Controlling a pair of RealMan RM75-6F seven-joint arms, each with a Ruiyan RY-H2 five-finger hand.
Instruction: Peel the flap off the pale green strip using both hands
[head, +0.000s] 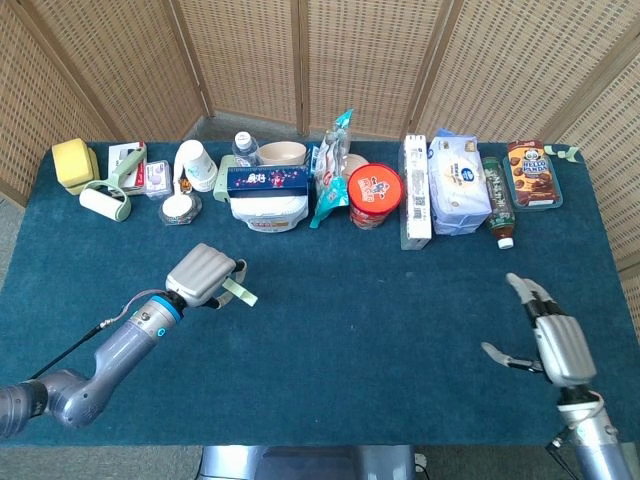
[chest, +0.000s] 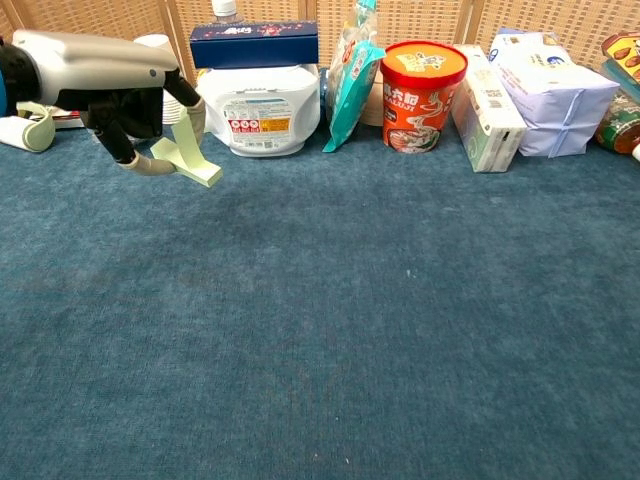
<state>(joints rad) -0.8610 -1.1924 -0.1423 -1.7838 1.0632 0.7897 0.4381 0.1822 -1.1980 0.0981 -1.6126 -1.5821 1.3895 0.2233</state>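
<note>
My left hand (head: 205, 275) (chest: 105, 75) holds the pale green strip (head: 238, 291) (chest: 192, 162) pinched between thumb and finger, lifted clear above the blue cloth at the left. The strip tilts down to the right, its free end sticking out past the fingers. My right hand (head: 552, 338) hangs open at the lower right of the head view, fingers spread, nothing in it. The chest view does not show the right hand. The two hands are far apart.
A row of goods lines the back of the table (head: 330, 340): white tub (chest: 258, 108) with a dark blue box on top, teal snack bag (chest: 352, 75), red cup noodle (chest: 424, 80), tissue packs (chest: 555, 90), paper cups (head: 196, 165), lint roller (head: 105, 200).
</note>
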